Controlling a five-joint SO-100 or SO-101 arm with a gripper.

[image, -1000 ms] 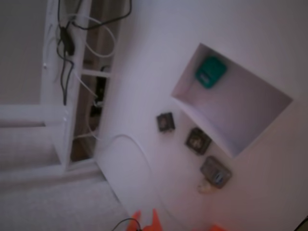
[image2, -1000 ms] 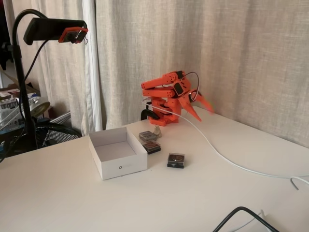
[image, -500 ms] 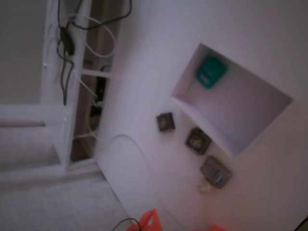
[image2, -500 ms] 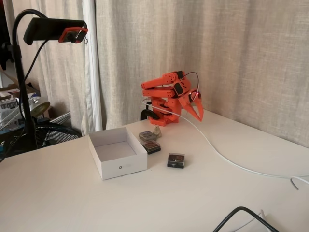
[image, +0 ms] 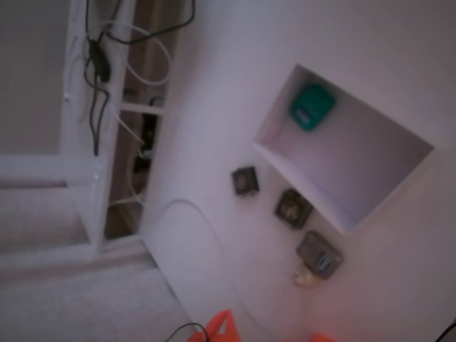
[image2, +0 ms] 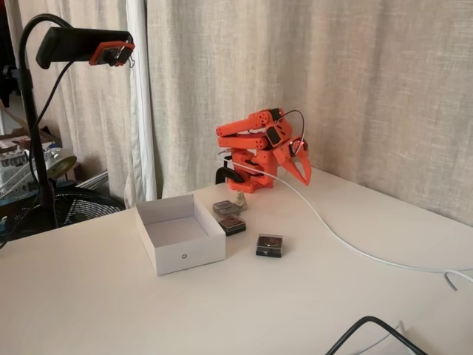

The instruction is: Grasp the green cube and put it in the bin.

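Jaws [image2: 301, 171]: held above the table at the end of the folded orange arm, tips pointing down; the two fingers sit together, with nothing between them.
Arm [image2: 255, 144]: folded back over its base at the far side of the table [image2: 310, 296], close to the curtain [image2: 355, 81]. In a fixed view only an orange tip shows at the bottom edge [image: 221, 326].
Green cube [image: 312, 107]: lies inside the bin, in one corner against its walls, well apart from the jaws. In the side-on fixed view the bin wall hides it.
Bin [image: 324, 187]: white, open-topped, resting flat on the table, well apart from the jaws [image2: 185, 255]. Apart from the cube, its floor is bare.
Dark square blocks: three on the table in a loose row just outside one long wall of the bin, between the bin and the arm base. One lies nearest the camera in the side-on view [image2: 269, 245], one just beside the bin's corner [image2: 232, 225], and one closest to the arm base [image2: 226, 208]. All are below the jaws' level and apart from them.
White cable [image2: 347, 244]: runs from the arm across the table, passing under the jaws.
Black cable [image2: 369, 329]: curls at the near table edge, well apart from the jaws.
Camera stand [image2: 44, 111]: stands beside the table, with its head above the bin's side.
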